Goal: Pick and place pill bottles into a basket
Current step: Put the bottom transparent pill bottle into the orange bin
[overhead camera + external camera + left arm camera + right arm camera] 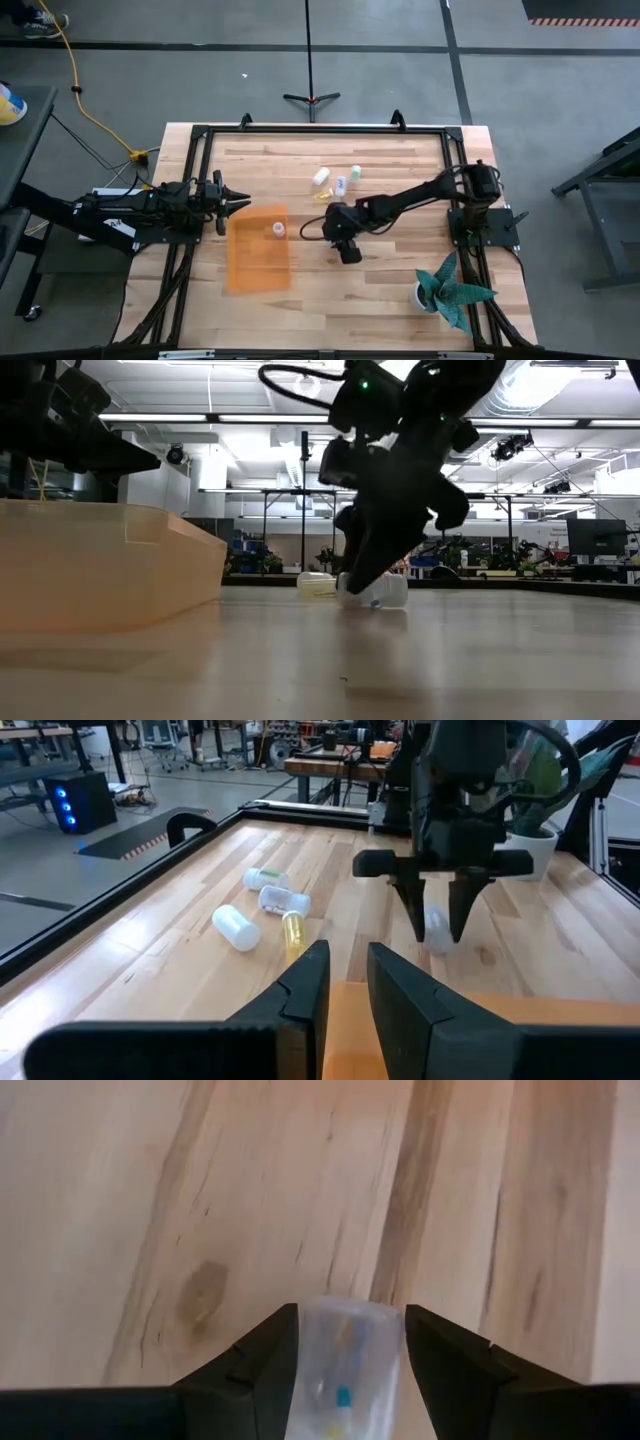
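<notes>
The wooden table (380, 290) is framed by a dark metal rail, and the two arms are mounted at its left and right edges. The basket (258, 248), a translucent orange tray, is set on the left half of the table, and one pill bottle (278, 230) is seen inside it near its upper right corner. A white pot with a teal plant (450, 290) is placed at the table's lower right corner, well apart from the work. The right gripper (345, 1370) is lowered to the table surface just right of the basket, pointing down at a slant, and its fingers are closed on a pale bottle (345, 1360) that is held between them; in the left wrist view this held bottle (437, 928) is seen between the two dark fingers, at the wood. The left gripper (345, 980) is held at the basket's upper left edge, above its rim, with its fingers apart by a narrow gap and nothing between them. Beyond the right gripper, toward the far edge of the table, a loose group is left lying: a white bottle (236, 927), two more pale bottles (284, 900) close beside it, and a yellowish bottle (291, 932) lying nearest the basket.
</notes>
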Robot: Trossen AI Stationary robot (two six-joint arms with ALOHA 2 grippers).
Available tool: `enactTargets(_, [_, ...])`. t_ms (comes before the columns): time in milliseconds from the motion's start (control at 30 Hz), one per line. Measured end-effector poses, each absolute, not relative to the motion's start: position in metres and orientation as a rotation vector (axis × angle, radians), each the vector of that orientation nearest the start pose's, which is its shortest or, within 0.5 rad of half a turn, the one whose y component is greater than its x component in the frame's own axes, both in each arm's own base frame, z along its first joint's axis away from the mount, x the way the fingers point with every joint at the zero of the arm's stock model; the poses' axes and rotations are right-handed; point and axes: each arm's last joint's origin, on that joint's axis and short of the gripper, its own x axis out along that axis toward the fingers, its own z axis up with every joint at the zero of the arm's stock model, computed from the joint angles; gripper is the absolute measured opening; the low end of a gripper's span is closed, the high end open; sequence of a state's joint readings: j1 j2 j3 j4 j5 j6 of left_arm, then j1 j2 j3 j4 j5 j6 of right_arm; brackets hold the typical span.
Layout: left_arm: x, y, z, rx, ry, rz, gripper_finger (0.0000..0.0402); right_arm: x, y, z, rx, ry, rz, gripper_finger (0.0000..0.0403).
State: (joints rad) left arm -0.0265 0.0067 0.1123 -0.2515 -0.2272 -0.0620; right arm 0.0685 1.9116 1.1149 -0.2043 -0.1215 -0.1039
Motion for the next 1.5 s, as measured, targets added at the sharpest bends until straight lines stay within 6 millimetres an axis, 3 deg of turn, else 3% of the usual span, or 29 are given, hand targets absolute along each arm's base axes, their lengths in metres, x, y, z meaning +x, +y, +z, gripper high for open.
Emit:
enactTargets(300, [0.088,0.004,0.175,-0.041,0.155,0.205,0.0108,0.374,0.029,0.132,-0.077,1.003,0.212,0.0166])
enactTargets(500, [0.088,0.004,0.175,-0.041,0.155,0.205,0.0108,0.384,0.028,0.140,-0.061,0.880,0.186,0.0135])
enactTargets(767, [0.088,0.004,0.175,-0.041,0.153,0.205,0.0108,0.407,0.020,0.170,-0.006,0.505,0.163,0.0135])
enactTargets(967, [0.088,0.004,0.176,-0.041,0.153,0.205,0.0108,0.422,0.031,0.193,0.026,0.128,0.265,0.0135])
enactTargets(1267, [0.088,0.005,0.176,-0.041,0.144,0.218,0.0108,0.446,0.043,0.137,0.142,-0.190,0.272,0.0135])
enactTargets(1500, [0.088,0.005,0.176,-0.071,0.143,0.220,0.0108,0.472,0.060,0.105,0.134,-0.196,0.304,0.0135])
